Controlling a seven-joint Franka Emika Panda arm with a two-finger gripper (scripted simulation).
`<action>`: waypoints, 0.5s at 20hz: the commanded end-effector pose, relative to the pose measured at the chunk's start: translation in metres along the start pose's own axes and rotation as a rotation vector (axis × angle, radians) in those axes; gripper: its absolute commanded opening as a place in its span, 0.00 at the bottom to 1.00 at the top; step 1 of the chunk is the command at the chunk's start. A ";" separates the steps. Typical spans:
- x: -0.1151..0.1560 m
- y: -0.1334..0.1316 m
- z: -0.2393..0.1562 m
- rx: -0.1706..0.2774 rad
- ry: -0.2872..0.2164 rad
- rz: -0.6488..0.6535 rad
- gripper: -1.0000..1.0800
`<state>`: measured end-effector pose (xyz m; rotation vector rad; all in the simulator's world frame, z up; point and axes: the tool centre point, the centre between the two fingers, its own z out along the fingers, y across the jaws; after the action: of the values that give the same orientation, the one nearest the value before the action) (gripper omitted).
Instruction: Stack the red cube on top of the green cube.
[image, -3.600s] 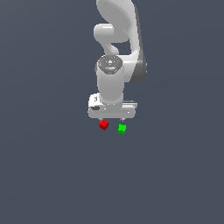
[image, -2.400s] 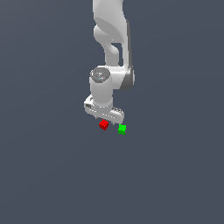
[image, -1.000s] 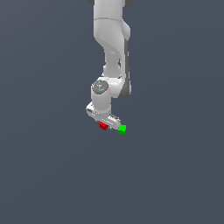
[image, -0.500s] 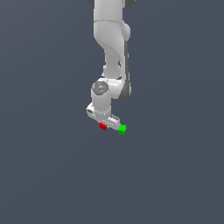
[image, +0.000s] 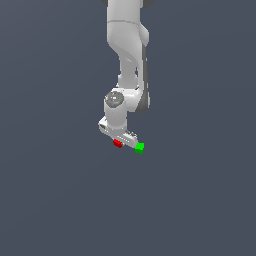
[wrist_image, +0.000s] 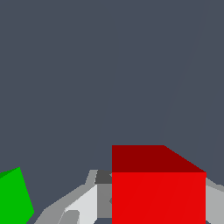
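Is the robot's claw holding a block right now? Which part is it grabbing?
It looks so, but I can't be sure. The red cube sits between the gripper's fingers, by its sides. The green cube sits free beside it.

The wrist view's edge crops the red cube (wrist_image: 158, 192), green cube (wrist_image: 14, 197) and pincer (wrist_image: 131, 210) fingers.

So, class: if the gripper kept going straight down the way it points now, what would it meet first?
Probably the red cube, which sits between the fingers of the gripper; the green cube lies off to the side.
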<state>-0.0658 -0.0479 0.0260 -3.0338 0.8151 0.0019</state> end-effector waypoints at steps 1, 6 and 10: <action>0.000 0.000 -0.008 0.001 0.001 0.000 0.00; -0.001 0.000 -0.034 0.001 0.001 0.000 0.00; -0.001 0.001 -0.062 0.001 0.001 0.001 0.00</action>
<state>-0.0666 -0.0481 0.0776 -3.0332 0.8161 0.0010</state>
